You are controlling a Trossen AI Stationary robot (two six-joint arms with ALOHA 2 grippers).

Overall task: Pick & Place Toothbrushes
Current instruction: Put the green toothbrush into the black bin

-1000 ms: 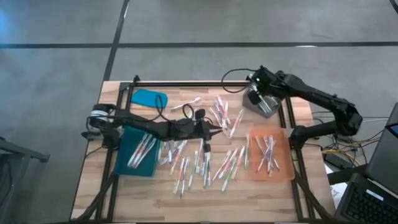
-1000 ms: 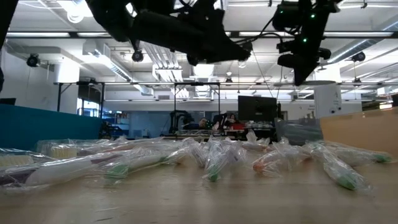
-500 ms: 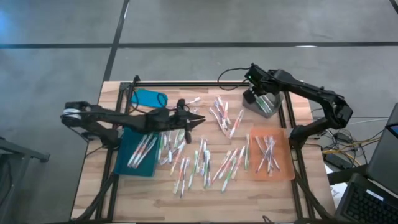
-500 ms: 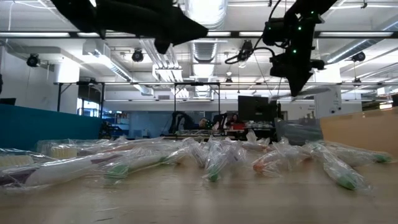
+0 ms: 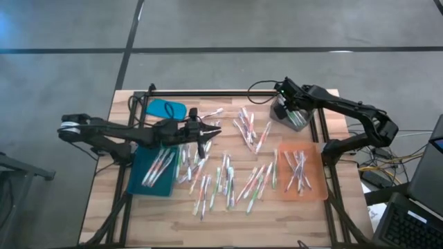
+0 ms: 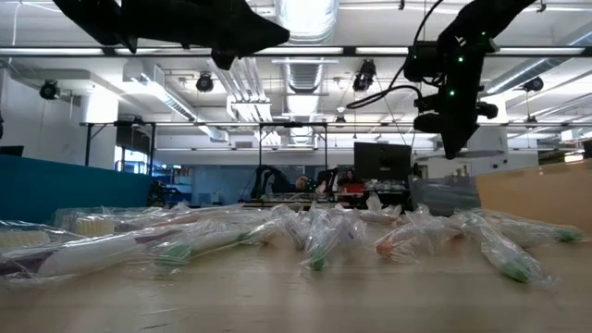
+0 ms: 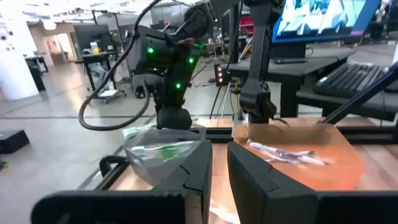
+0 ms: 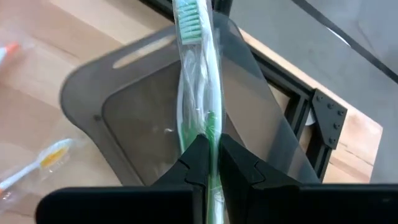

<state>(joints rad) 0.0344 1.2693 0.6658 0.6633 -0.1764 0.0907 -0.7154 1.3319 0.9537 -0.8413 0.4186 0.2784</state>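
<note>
The right end effector (image 8: 210, 146) was clamped on a green-and-white toothbrush (image 8: 198, 74) (still in its clear wrapper), hanging over the grey tray (image 5: 291, 115) at the desk's (image 5: 97, 214) 1 o'clock corner. The left end effector (image 5: 214, 129), fingers a narrow gap apart, held nothing above the loose toothbrushes (image 5: 228, 181) near the teal tray (image 5: 142, 181). An orange tray (image 5: 315, 190) sat at 3 o'clock.

Wooden table (image 5: 104, 207) carrying loose toothbrushes (image 5: 228, 176) and trays (image 5: 154, 171).
</note>
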